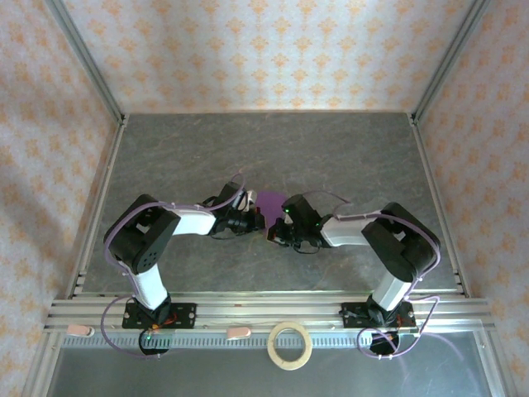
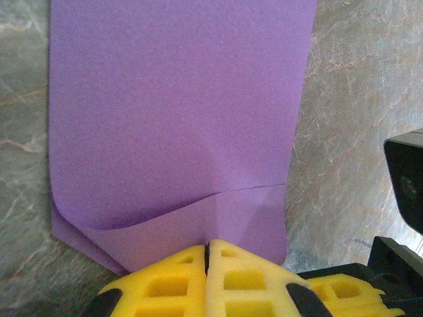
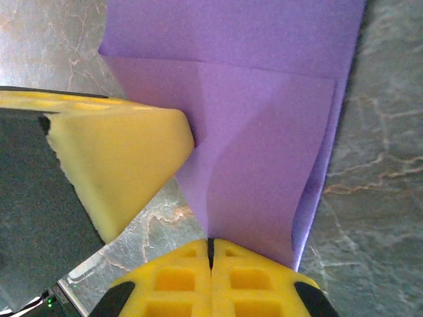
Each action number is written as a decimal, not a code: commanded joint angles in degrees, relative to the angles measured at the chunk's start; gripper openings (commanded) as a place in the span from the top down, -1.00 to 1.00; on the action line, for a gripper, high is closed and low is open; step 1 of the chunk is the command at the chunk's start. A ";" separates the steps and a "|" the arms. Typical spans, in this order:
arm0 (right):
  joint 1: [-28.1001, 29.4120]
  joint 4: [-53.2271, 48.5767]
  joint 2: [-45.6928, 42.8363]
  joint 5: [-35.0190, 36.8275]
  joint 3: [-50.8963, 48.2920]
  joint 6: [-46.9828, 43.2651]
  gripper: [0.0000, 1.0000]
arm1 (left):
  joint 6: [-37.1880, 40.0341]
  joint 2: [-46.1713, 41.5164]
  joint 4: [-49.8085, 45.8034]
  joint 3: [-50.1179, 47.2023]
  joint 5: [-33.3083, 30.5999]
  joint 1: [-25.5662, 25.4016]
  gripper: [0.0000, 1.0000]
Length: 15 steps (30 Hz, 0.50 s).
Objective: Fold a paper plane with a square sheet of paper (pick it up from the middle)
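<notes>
My left gripper (image 2: 207,254) is clenched on the purple paper sheet (image 2: 178,119) at its lower edge, bottom centre of the wrist view. My right gripper (image 3: 211,254) pinches another edge the same way. The part-folded sheet sits mid-frame over the grey table (image 1: 347,149). It looks light, limp and easily creased, so I'd grip the doubled folds gently.

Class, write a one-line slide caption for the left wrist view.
Shut yellow fingers pinch the near edge of half-folded purple paper on a grey table.
</notes>
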 commanded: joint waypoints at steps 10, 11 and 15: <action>-0.04 -11.02 -0.50 2.06 -3.97 -6.01 1.00 | -1.83 -8.88 0.44 -1.73 0.36 -0.67 0.80; -0.15 -11.13 -0.48 1.89 -3.95 -6.17 1.00 | -2.09 -9.37 0.80 -2.11 0.63 -0.87 0.81; -0.51 -11.40 -0.31 1.51 -3.48 -6.63 1.00 | -2.83 -9.07 2.17 -3.03 1.66 -2.24 0.97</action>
